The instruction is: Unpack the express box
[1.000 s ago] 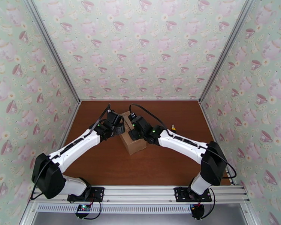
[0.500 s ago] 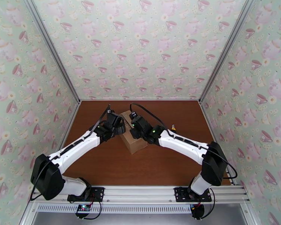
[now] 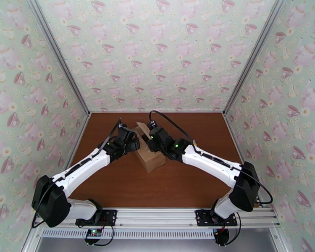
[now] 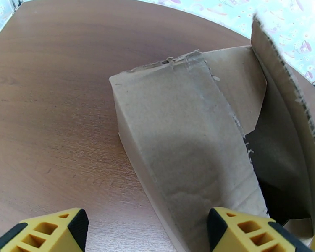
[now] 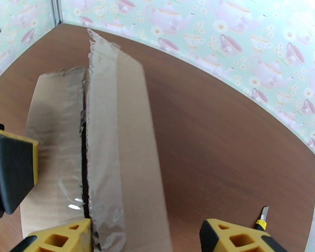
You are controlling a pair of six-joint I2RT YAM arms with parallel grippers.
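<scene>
Presently: express box [image 3: 152, 159], brown, on table [image 3: 128, 185] centre, one taped flap [image 5: 132, 135] raised (tape [image 5: 101, 156] torn along the seam); left hand [image 4: 145, 232] open, straddling one long edge; right hand [image 5: 145, 236] open, fingers [image 5: 237, 237] either side of the raised flap.

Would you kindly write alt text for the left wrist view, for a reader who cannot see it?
A brown cardboard express box sits on a dark wooden table, one top flap lifted upright at the right to show a dark gap inside. The yellow-and-black fingertips of the left claw stand apart at the bottom edge.
</scene>
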